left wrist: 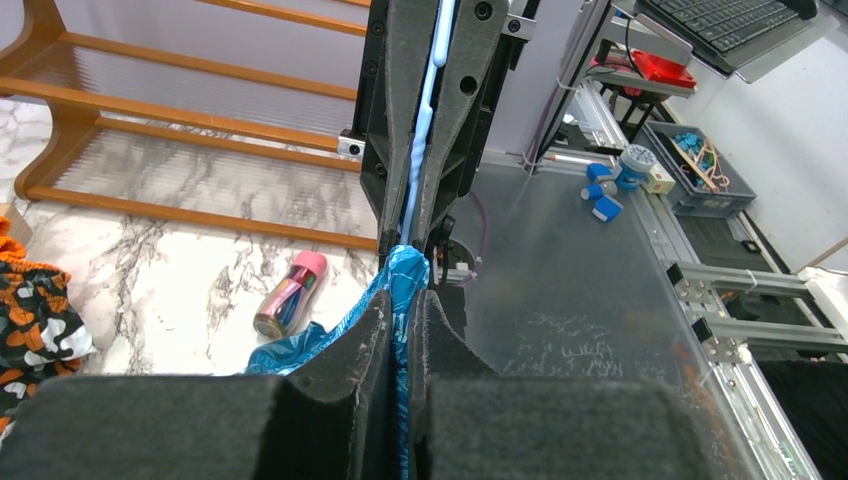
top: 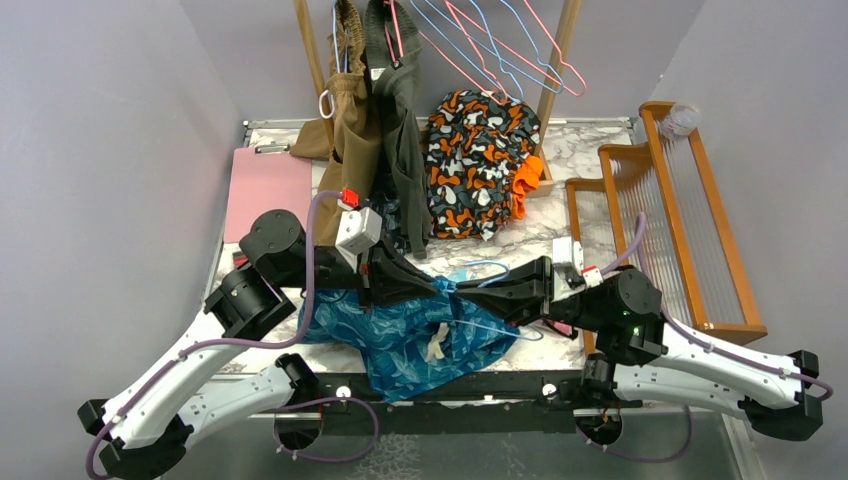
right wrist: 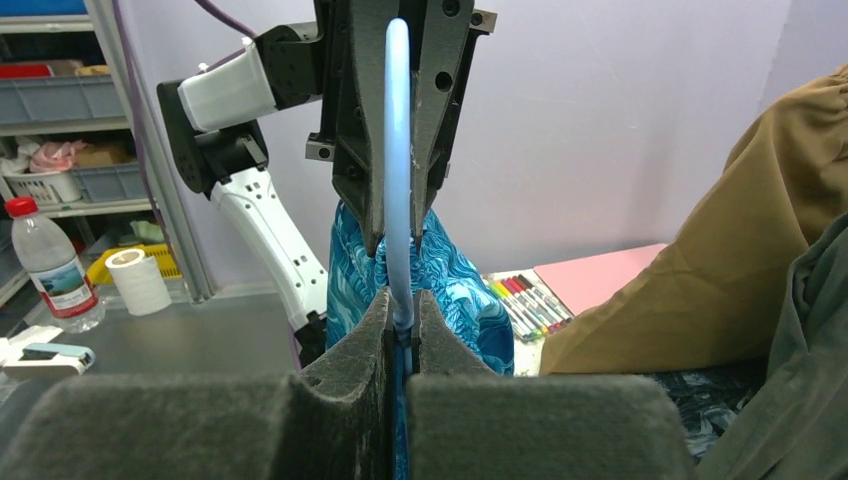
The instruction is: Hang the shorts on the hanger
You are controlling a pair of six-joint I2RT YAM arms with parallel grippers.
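The teal-blue shorts (top: 420,340) hang bunched above the table's front, between the two arms. My left gripper (top: 447,287) reaches in from the left and is shut on a raised fold of the shorts (left wrist: 408,275); teal cloth shows between its pads (left wrist: 375,340). My right gripper (top: 487,292) faces it tip to tip and is shut on the light-blue wire hanger (right wrist: 398,200), which rises from between its pads (right wrist: 435,325). In the top view the hanger's thin wire (top: 492,266) loops over the shorts. The shorts (right wrist: 455,280) hang just behind the wire in the right wrist view.
Orange-black-white garment (top: 475,180), tan garment (top: 355,130) and olive garment (top: 402,120) are at the back under pink and light-blue hangers (top: 520,50). A wooden rack (top: 660,230) stands right, a pink board (top: 265,190) left. A pink-capped can (left wrist: 290,295) and markers (right wrist: 530,295) lie on the marble.
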